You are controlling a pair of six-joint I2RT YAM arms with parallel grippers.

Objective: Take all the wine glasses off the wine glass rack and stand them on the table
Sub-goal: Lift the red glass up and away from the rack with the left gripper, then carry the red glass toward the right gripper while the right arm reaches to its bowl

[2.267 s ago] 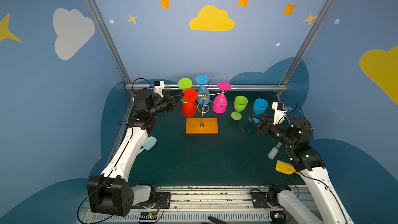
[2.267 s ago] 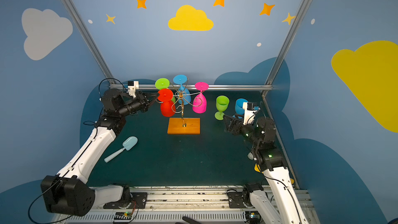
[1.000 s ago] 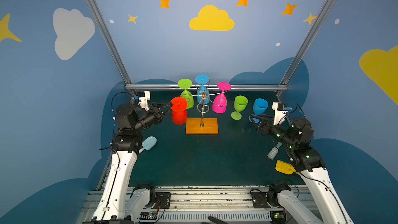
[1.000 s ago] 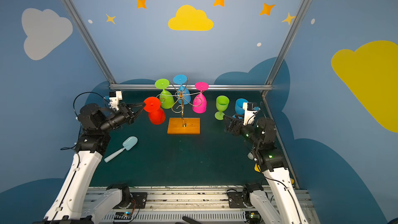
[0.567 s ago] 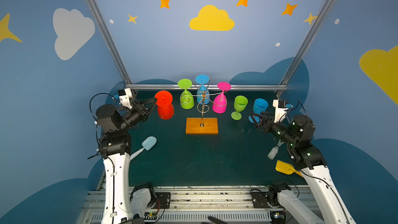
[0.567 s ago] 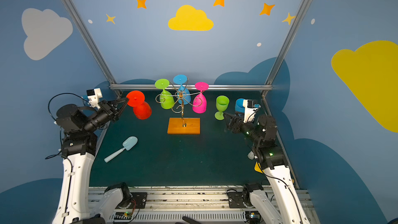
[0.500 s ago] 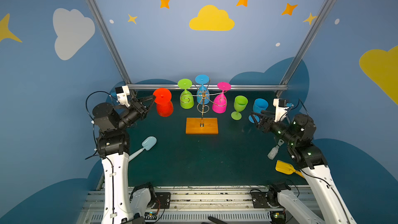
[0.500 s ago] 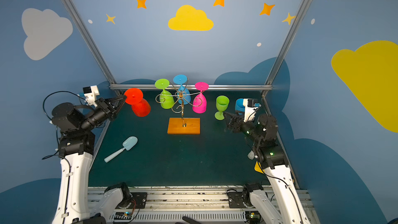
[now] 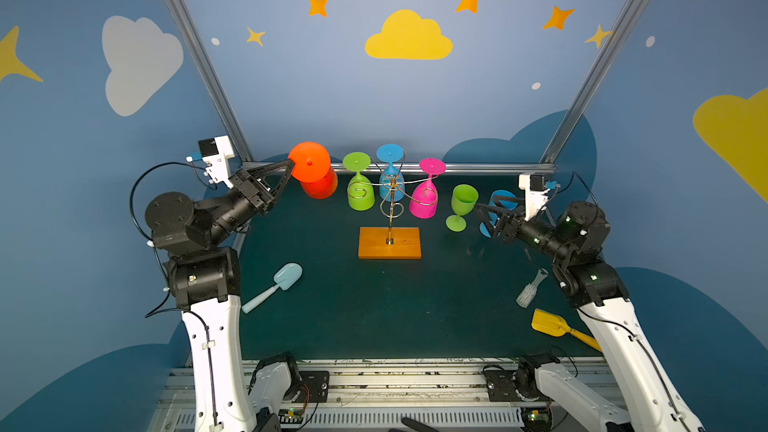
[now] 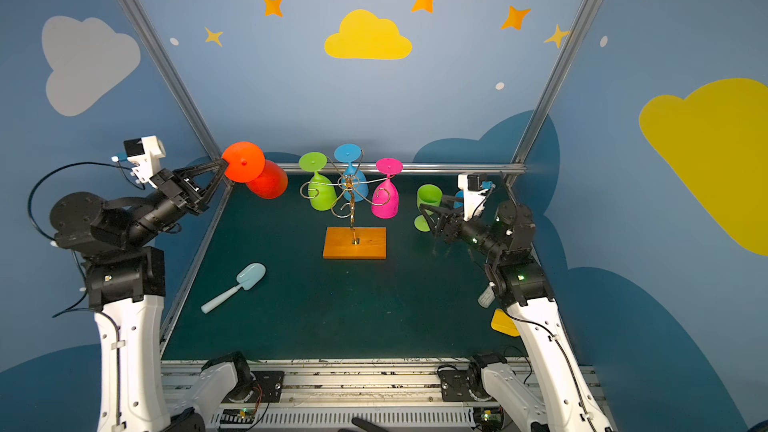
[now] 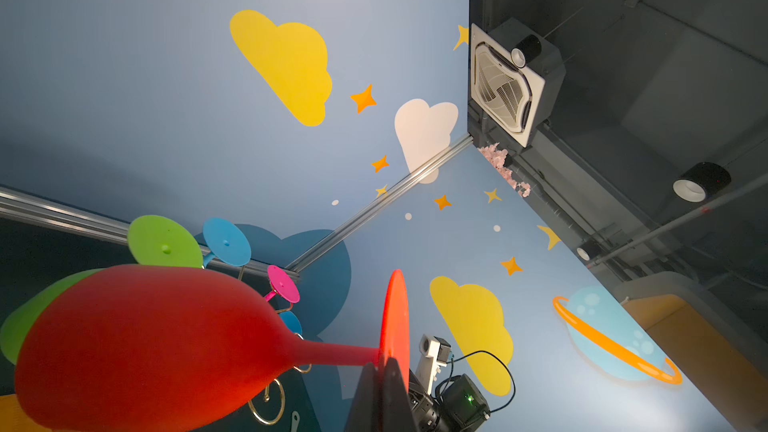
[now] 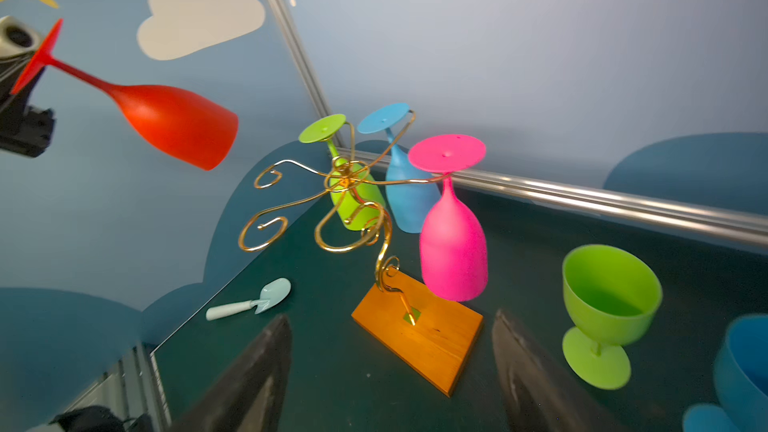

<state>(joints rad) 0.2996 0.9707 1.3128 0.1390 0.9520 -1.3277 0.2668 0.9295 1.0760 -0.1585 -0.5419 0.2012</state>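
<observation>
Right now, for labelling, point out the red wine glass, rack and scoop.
red wine glass [image 9: 322, 189]: in a top view, bowl.
rack [image 9: 374, 243]: in a top view, wooden base.
scoop [image 9: 289, 276]: in a top view, blade.

Dark green counter [image 9: 374, 317], seen from above. Toward the back, at centre, rack [image 9: 374, 243] on its orange wooden base. Just right of it, green cup [image 9: 460, 205] upright on its foot, with blue cup [image 12: 746, 367] beside that, nearer the right edge. Near the left edge, pale blue trowel [image 9: 274, 286] lying flat, blade toward the rack. Along the right edge, white brush [image 9: 525, 296] and, closer to the front, yellow scoop [image 9: 548, 323].
</observation>
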